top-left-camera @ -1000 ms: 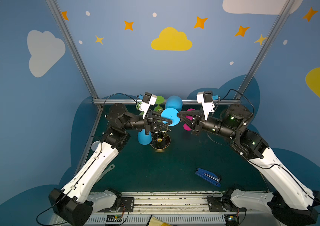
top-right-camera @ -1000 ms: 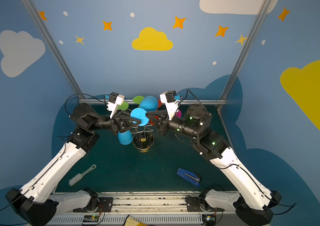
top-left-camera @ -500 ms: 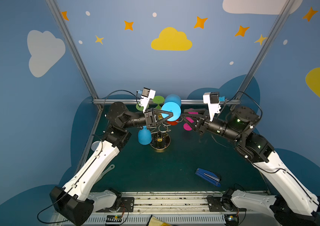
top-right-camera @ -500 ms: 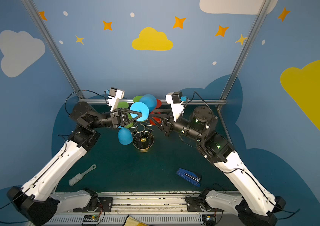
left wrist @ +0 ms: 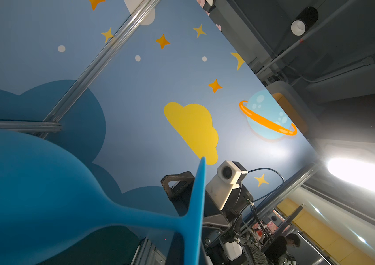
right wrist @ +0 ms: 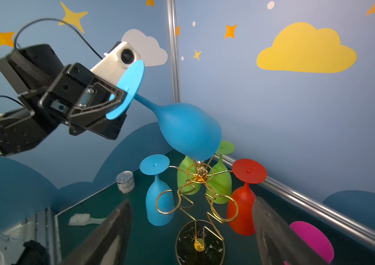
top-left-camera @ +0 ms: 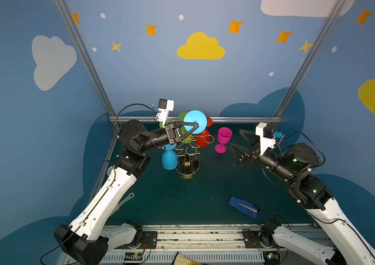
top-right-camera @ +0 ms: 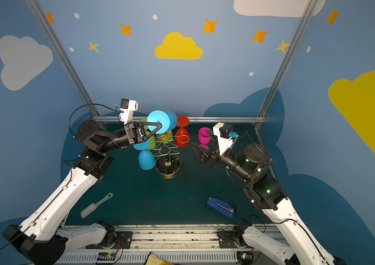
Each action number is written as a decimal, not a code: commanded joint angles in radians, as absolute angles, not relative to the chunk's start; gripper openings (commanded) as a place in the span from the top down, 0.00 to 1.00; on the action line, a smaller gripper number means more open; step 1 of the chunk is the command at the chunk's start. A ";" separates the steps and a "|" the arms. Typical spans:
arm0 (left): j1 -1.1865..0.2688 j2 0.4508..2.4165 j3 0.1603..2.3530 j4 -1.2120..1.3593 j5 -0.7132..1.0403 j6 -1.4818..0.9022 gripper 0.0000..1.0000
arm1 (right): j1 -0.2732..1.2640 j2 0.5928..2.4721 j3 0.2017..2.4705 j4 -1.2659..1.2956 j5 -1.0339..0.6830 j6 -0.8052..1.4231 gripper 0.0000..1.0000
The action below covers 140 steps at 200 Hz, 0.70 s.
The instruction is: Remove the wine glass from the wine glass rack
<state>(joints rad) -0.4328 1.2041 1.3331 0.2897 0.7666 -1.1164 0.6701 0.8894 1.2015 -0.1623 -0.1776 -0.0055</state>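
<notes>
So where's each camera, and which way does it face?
Top views: paired, high at the front, looking down at the wine glass rack; both arms show.
Left wrist: on the left arm, looking up along the held blue glass; right arm's camera shows.
Right wrist: on the right arm, facing the rack; own fingers and left gripper show.
Shared: both wrists see that glass.

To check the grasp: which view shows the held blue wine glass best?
The right wrist view: the whole held blue wine glass shows, the left gripper shut on its foot. Both top views show mainly its foot; the left wrist view crops the bowl.
</notes>
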 commanded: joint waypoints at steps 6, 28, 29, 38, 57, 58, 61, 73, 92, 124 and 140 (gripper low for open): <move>-0.421 1.213 1.353 0.325 0.782 -1.208 0.97 | 0.653 0.915 1.146 0.025 -0.251 -0.153 0.14; -0.414 1.230 1.376 0.319 0.810 -1.236 0.97 | 0.638 0.938 1.116 0.140 -0.360 -0.202 0.08; -0.414 1.231 1.378 0.318 0.812 -1.237 0.97 | 0.638 0.940 1.117 0.145 -0.366 -0.204 0.08; -0.413 1.241 1.389 0.319 0.826 -1.253 0.97 | 0.635 0.959 1.122 0.165 -0.408 -0.217 0.06; -0.413 1.247 1.390 0.342 0.840 -1.283 0.96 | 0.630 1.016 1.162 0.161 -0.477 -0.250 0.06; -0.413 1.247 1.391 0.342 0.840 -1.283 0.96 | 0.630 1.019 1.165 0.160 -0.479 -0.251 0.06; -0.413 1.247 1.390 0.342 0.841 -1.285 0.96 | 0.631 1.029 1.172 0.157 -0.488 -0.256 0.06; -0.411 1.244 1.390 0.339 0.842 -1.288 0.96 | 0.630 1.067 1.199 0.158 -0.513 -0.265 0.06; -0.413 1.245 1.391 0.336 0.855 -1.299 0.96 | 0.626 1.117 1.227 0.182 -0.526 -0.268 0.05; -0.413 1.244 1.393 0.348 0.873 -1.318 0.96 | 0.609 1.205 1.291 0.188 -0.563 -0.277 0.05; -0.412 1.243 1.393 0.354 0.880 -1.326 0.96 | 0.606 1.248 1.318 0.192 -0.576 -0.280 0.05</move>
<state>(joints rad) -0.4168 1.2514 1.3632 0.3046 0.8494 -1.3094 0.6140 1.2057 1.2606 0.1516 -0.5270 -0.2661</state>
